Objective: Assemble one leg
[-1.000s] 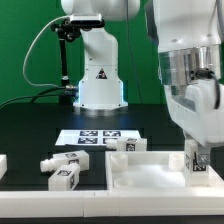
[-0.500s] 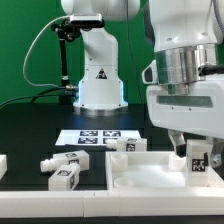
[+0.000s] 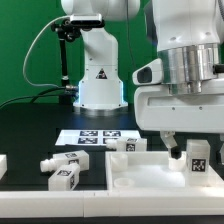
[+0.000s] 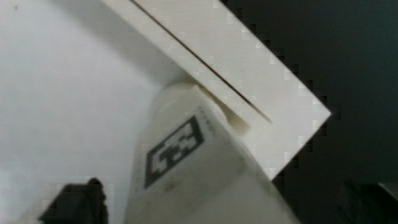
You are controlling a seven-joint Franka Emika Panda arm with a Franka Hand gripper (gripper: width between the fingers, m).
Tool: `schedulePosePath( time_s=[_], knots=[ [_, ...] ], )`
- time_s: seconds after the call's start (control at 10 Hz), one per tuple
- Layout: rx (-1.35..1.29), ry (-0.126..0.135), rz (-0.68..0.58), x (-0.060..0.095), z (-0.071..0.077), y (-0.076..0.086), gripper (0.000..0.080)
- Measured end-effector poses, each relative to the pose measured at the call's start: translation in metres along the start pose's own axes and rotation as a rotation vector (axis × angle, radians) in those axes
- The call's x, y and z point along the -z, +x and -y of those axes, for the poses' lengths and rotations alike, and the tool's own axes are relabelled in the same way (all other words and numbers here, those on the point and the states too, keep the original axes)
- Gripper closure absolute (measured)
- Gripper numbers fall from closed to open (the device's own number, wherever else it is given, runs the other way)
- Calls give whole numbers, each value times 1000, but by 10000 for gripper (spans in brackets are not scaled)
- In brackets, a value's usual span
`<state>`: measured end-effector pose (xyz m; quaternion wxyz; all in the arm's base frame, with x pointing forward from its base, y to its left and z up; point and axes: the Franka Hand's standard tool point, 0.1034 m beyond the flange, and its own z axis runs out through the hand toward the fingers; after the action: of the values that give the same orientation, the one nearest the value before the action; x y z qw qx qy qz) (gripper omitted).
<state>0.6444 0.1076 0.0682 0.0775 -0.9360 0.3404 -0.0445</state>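
I can read no words or numbers. A triangular warning sign (image 3: 100, 76) sits on the far robot base (image 3: 100, 88). Square black-and-white tags mark the marker board (image 3: 97, 137) and the legs (image 3: 64, 174).

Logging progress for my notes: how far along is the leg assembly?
Not done yet: one small white tagged plastic leg stands upright at the large flat white rimmed panel, on the exterior view's right. In hand: the gripper hovers right beside it; grip unclear. Left: other legs lie loose on the black table.
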Motion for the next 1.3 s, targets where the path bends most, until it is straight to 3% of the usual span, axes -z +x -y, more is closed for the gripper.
schedulePosePath(
  time_s=[0.1, 0.2, 0.3, 0.4, 0.6, 1.0, 1.3],
  knots=[
    [112, -20, 3, 0, 0, -1, 151],
    [91, -18, 1, 0, 0, 0, 151],
    [60, -19, 1, 0, 0, 0, 272],
    [63, -19, 1, 0, -1, 0, 272],
    [-40, -22, 0, -1, -3, 1, 511],
    [-475, -37, -1, -1, -6, 1, 511],
    [-1031, -24, 22, -2, -7, 0, 511]
  ],
)
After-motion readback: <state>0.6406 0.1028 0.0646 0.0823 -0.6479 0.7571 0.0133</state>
